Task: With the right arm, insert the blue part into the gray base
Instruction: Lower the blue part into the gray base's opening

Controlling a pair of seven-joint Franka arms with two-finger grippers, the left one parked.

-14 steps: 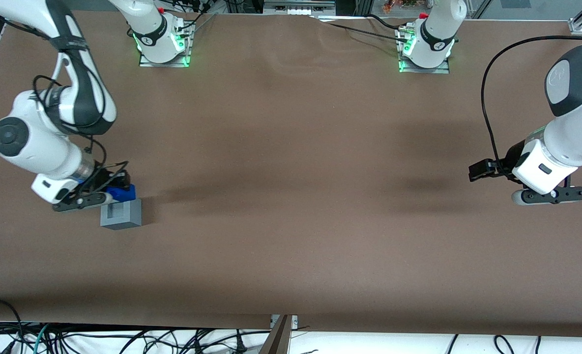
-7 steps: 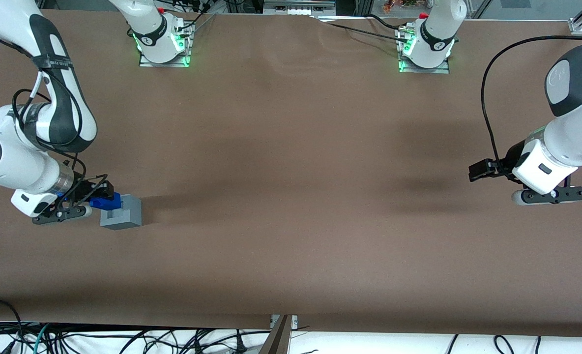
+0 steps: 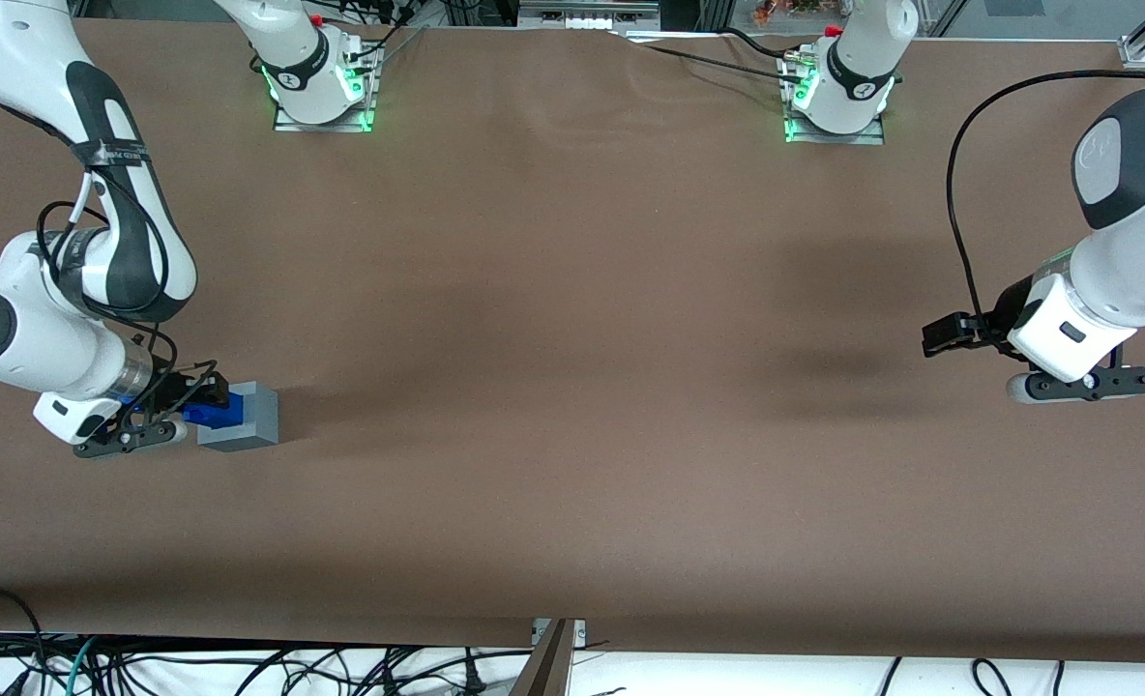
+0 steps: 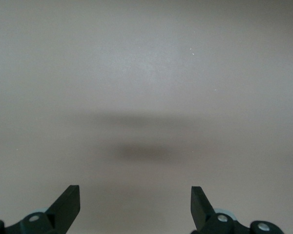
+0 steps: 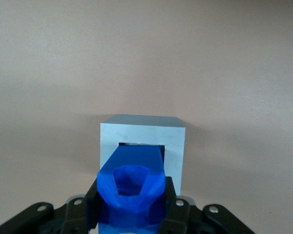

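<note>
The gray base (image 3: 244, 420) stands on the brown table toward the working arm's end. My right gripper (image 3: 207, 404) is shut on the blue part (image 3: 215, 412) and holds it over the base's top face. In the right wrist view the blue part (image 5: 132, 187) sits between the two black fingers (image 5: 90, 202), its end reaching the square recess of the gray base (image 5: 173, 146). I cannot tell how deep it sits in the recess.
The brown table (image 3: 572, 387) stretches wide toward the parked arm's end. Two arm bases with green lights (image 3: 321, 87) stand along the table edge farthest from the front camera. Cables lie below the near edge (image 3: 244, 667).
My right gripper swung sideways with the blue part, away from the parked arm, then came back slightly and lower, so the part now covers the recess in the base's top.
</note>
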